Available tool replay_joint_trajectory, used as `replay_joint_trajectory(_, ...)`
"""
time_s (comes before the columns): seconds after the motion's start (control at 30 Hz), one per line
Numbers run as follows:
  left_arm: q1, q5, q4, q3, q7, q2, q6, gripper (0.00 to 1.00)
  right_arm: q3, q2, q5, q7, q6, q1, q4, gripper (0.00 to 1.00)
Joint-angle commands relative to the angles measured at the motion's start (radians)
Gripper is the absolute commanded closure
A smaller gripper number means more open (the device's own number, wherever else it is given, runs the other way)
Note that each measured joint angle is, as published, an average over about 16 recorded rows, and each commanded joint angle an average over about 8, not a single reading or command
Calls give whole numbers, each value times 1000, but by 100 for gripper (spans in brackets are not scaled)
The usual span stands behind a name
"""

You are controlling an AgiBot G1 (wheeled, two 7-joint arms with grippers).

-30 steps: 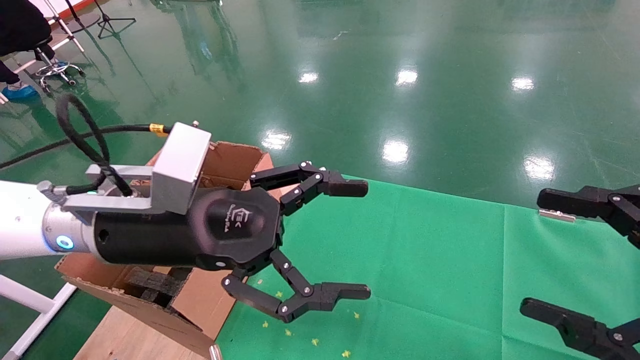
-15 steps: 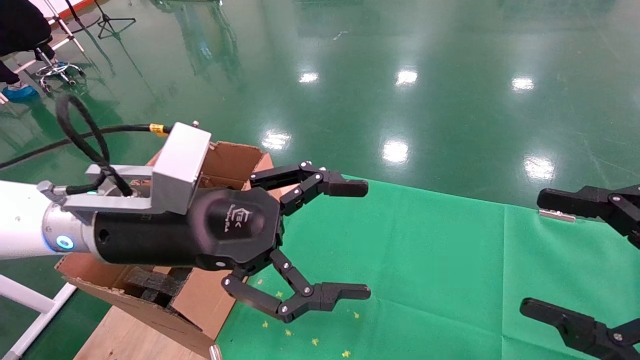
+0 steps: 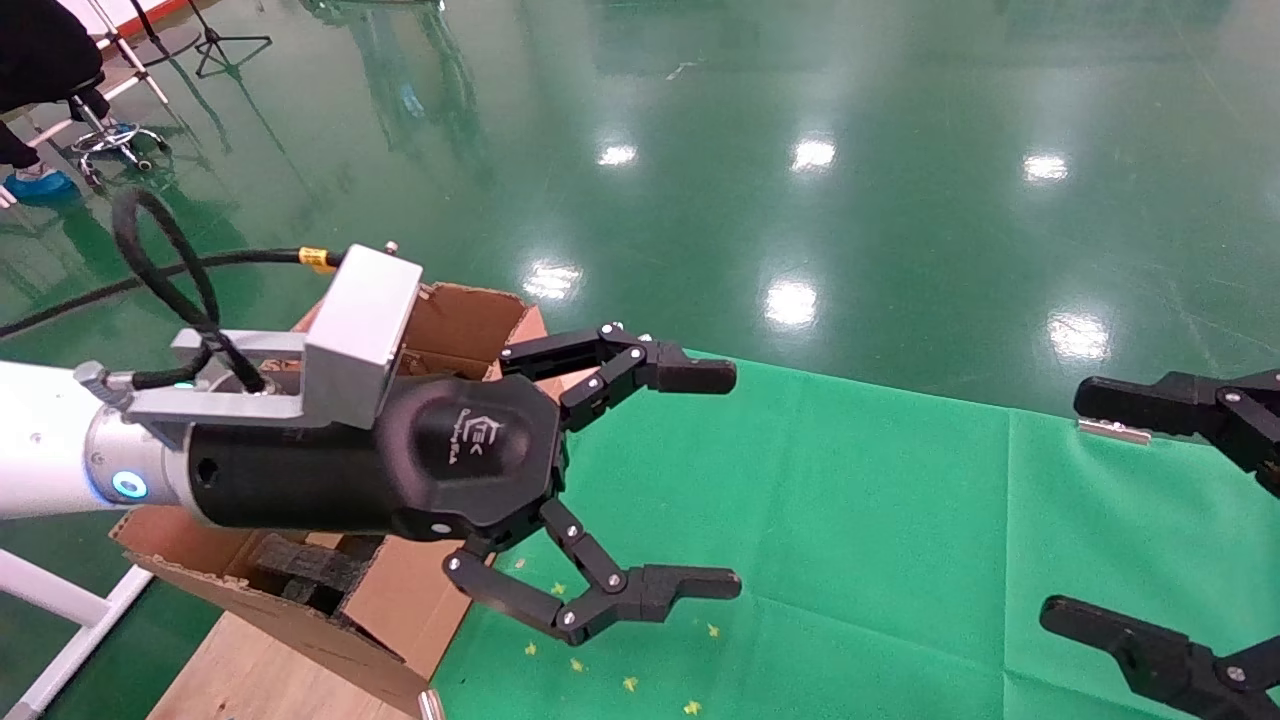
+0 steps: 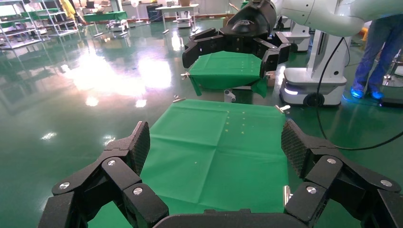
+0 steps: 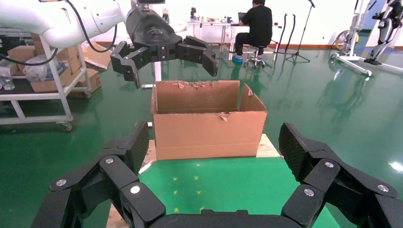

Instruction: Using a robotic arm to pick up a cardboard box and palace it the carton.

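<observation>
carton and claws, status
Left claw open, empty, hanging beside carton. Right claw open, empty, over green cloth. Small box in view. Nothing in the way.

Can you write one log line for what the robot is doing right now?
left gripper: open, empty, beside carton | right gripper: open, empty, over green cloth | small cardboard box: visible

A robotics lab: glossy green floor (image 3: 900, 200), shelving racks (image 4: 33, 23), and a desk (image 5: 214, 23) behind the carton (image 5: 209, 121).
</observation>
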Motion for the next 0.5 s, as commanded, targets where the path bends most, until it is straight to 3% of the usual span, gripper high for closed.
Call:
replay_joint_trajectory(0.03, 0, 0, 0, 0, 0, 0, 0, 0, 0, 0, 0, 0, 0, 0, 0, 0)
replay_joint_trajectory(0.5, 0, 0, 0, 0, 0, 0, 0, 0, 0, 0, 0, 0, 0, 0, 0, 0)
